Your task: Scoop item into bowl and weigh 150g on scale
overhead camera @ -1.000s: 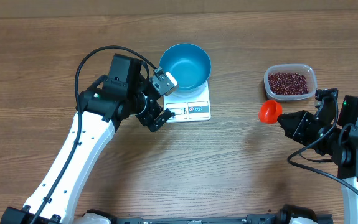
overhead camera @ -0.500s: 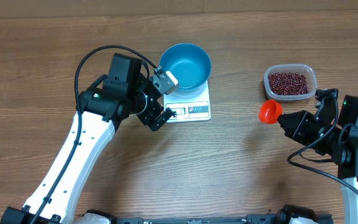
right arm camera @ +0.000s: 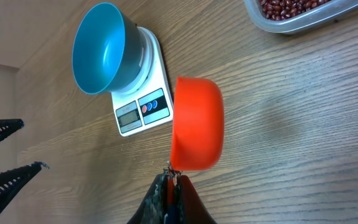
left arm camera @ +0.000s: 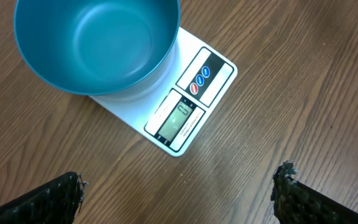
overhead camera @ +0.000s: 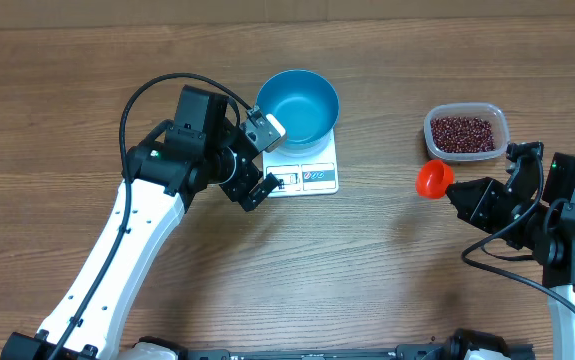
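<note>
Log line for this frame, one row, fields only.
left gripper: open, empty, beside scale | right gripper: shut on orange scoop | bowl: empty, on scale | beans: in clear tub | scooping: not started

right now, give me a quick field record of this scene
bowl: blue, empty, on the scale
scale: white, on the table
beans: in the clear tub, right side
scoop: orange, near the tub, not over it
left hand: open, holding nothing, by the scale
right hand: shut on the scoop's handle
</note>
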Controlling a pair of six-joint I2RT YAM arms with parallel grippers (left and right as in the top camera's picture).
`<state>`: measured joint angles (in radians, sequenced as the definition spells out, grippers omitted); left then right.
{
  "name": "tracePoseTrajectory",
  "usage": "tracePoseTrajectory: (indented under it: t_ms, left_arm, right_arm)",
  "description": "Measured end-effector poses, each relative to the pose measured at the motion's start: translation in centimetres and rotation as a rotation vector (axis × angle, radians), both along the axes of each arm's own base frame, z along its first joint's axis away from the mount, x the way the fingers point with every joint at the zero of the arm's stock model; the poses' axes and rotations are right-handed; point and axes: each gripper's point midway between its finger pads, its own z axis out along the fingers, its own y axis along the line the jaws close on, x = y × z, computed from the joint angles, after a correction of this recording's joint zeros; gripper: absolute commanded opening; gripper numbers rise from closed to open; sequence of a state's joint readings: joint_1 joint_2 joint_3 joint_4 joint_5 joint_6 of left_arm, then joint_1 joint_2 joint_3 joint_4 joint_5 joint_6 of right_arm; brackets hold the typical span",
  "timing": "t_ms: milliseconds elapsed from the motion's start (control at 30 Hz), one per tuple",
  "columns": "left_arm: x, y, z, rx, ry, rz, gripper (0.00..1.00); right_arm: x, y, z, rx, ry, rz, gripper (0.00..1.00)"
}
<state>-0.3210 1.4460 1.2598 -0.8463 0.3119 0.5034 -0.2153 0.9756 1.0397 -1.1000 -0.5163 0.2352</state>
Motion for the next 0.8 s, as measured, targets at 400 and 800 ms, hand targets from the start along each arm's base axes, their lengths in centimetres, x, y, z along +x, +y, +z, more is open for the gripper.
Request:
tracePoseTrajectory:
  t_ms: [400,800]
  left_arm:
    - [-0.11,0.04,-0.07,0.001,0.007,0.002,0.99]
    - [-0.21,0.07,-0.13,0.003,0.012,0.002,0.99]
  right_arm:
    - [-0.04,0.01,-0.03,0.001,0.002,0.000,0.04]
    - [-0.03,0.01,-0.02,0.000,0.002,0.000,0.04]
